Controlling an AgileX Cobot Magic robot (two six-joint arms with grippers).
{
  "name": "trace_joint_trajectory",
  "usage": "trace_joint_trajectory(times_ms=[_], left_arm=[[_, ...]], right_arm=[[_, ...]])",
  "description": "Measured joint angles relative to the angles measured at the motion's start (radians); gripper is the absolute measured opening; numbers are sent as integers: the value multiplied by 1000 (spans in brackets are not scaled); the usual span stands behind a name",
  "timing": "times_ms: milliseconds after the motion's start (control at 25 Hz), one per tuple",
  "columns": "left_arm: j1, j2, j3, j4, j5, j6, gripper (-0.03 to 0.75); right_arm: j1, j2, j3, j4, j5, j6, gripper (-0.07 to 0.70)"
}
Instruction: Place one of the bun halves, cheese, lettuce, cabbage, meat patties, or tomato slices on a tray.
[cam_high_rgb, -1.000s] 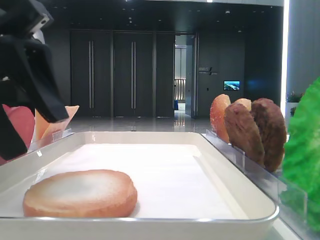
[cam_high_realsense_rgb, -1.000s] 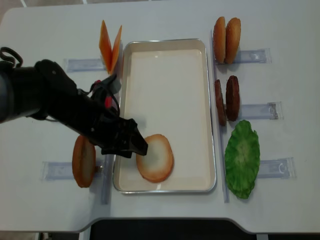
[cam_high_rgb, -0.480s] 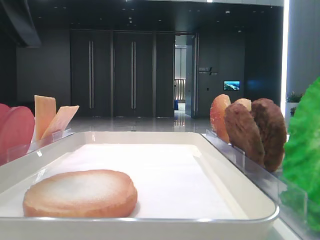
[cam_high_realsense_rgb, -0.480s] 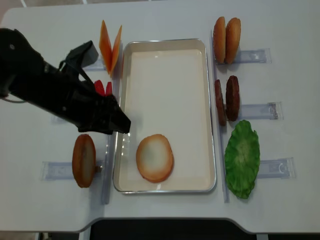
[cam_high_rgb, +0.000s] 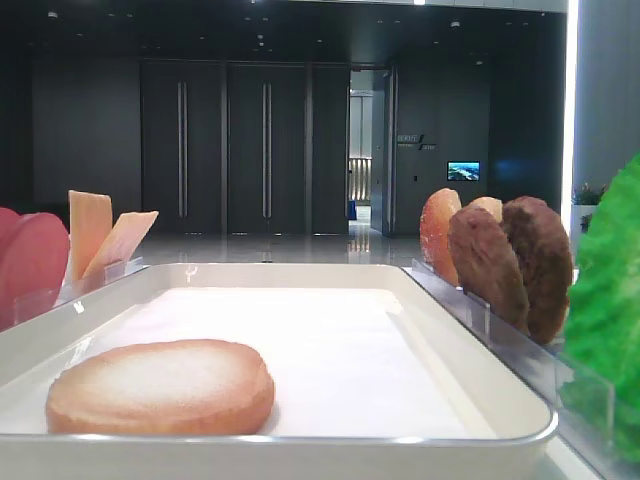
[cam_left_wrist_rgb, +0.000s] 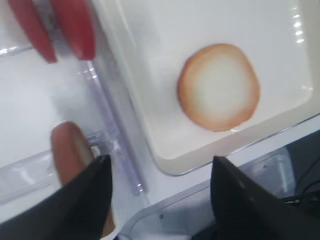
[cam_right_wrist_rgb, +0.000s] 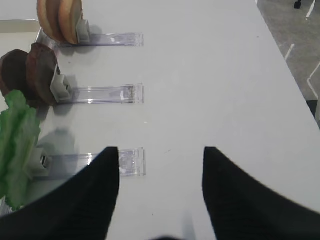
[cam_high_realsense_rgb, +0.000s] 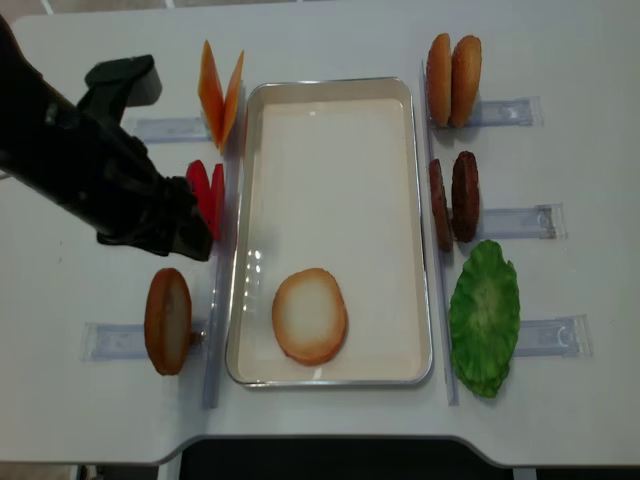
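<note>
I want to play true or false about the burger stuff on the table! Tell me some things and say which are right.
1. A bun half lies flat in the tray. True.
2. The lettuce is in the tray. False: it stands right of the tray.
3. The left gripper holds nothing. True.
4. Two meat patties stand right of the tray. True.
5. The cheese lies on the bun half. False: it stands left of the tray.

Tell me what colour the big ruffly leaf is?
Bright green. The lettuce shows best in the overhead realsense view.
</note>
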Motion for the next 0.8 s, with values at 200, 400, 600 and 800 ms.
trace_joint_trajectory(times_ms=[200,400,600,800], left_arm=[[68,-1,-1,140,67,-45,474],[165,-1,-1,248,116,-58,474],[236,-1,-1,321,124,-79,474],[245,-1,-1,344,124,-80,474]], right_arm=[[0,0,0,0,0,0,363],[0,0,0,0,0,0,363],[0,0,0,0,0,0,363],[0,0,0,0,0,0,363]])
